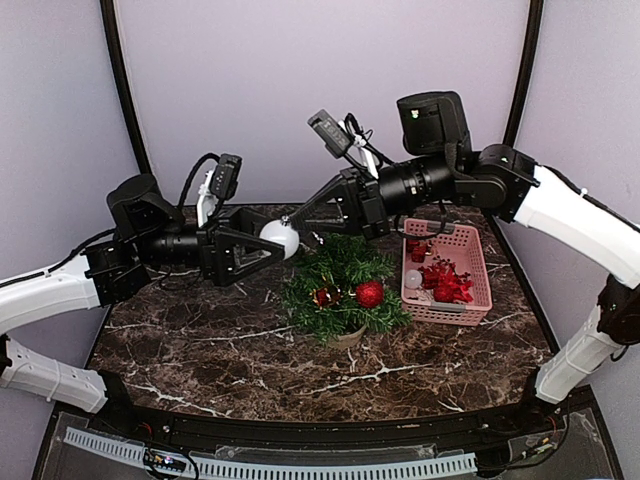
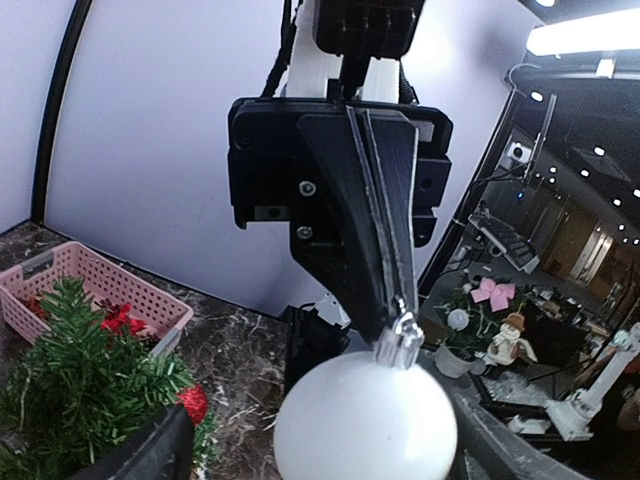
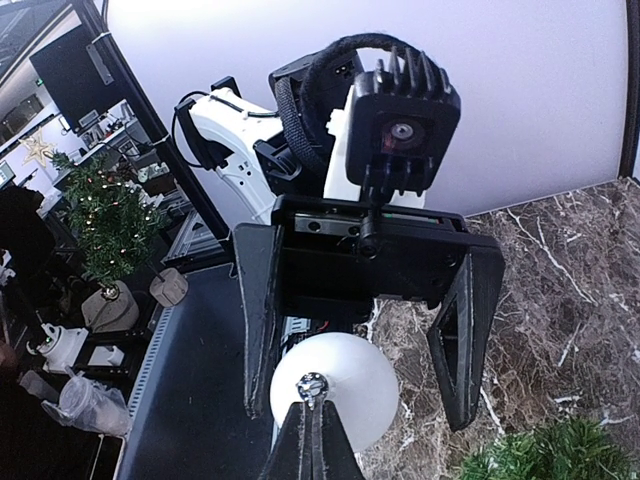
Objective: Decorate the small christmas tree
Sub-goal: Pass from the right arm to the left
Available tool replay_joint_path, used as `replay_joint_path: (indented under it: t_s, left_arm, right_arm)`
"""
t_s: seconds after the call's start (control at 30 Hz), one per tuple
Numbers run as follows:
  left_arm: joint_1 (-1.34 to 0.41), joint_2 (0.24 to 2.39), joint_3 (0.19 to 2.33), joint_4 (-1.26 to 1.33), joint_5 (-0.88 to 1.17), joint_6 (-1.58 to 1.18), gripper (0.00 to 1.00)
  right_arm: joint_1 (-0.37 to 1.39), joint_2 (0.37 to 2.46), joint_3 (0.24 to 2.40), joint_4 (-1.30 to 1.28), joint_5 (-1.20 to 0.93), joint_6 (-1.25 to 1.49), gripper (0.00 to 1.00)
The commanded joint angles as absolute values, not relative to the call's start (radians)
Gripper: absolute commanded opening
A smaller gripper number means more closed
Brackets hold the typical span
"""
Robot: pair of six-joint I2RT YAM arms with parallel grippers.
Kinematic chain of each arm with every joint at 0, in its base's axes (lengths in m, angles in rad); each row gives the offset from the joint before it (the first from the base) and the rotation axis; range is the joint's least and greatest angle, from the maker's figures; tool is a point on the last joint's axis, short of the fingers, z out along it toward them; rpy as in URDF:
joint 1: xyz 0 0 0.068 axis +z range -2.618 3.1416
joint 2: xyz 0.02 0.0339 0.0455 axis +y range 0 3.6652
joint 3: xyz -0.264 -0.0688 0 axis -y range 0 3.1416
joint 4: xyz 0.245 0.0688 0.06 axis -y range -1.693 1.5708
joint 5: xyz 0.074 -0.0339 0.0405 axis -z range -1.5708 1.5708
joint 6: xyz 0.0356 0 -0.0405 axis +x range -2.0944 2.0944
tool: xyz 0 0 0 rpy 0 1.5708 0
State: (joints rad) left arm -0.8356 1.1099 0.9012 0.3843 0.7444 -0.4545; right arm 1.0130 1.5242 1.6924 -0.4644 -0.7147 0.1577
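The small christmas tree stands mid-table with a red ball and another red ornament on it. A white ball with a silver cap hangs in the air left of the tree. My right gripper is shut on the cap; its closed fingers pinch it. My left gripper is open with the ball between its spread jaws, close to one finger. The tree also shows in the left wrist view.
A pink basket with red and white ornaments sits right of the tree, near the table's right edge. It also shows in the left wrist view. Dark marble tabletop lies in front of the tree.
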Motion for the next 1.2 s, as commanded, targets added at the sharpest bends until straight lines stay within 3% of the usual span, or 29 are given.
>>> replay_joint_path:
  t_s: [0.0, 0.6, 0.93, 1.07, 1.17]
  left_arm:
    - [-0.842, 1.104, 0.921, 0.466, 0.774, -0.474, 0.81]
    - [-0.844, 1.103, 0.905, 0.468, 0.758, -0.494, 0.53]
    - [-0.843, 1.082, 0.892, 0.438, 0.720, -0.490, 0.48]
    - [-0.843, 1.071, 0.882, 0.406, 0.668, -0.474, 0.48]
    - [-0.843, 1.062, 0.870, 0.363, 0.615, -0.466, 0.47]
  right_arm:
    - [1.024, 1.534, 1.713, -0.429, -0.727, 0.145, 0.00]
    - [1.023, 1.517, 1.687, -0.428, -0.699, 0.138, 0.00]
    - [1.023, 1.495, 1.650, -0.407, -0.665, 0.146, 0.01]
    - [1.022, 1.461, 1.603, -0.345, -0.597, 0.172, 0.34]
    - [1.013, 1.398, 1.510, -0.216, -0.521, 0.227, 0.50]
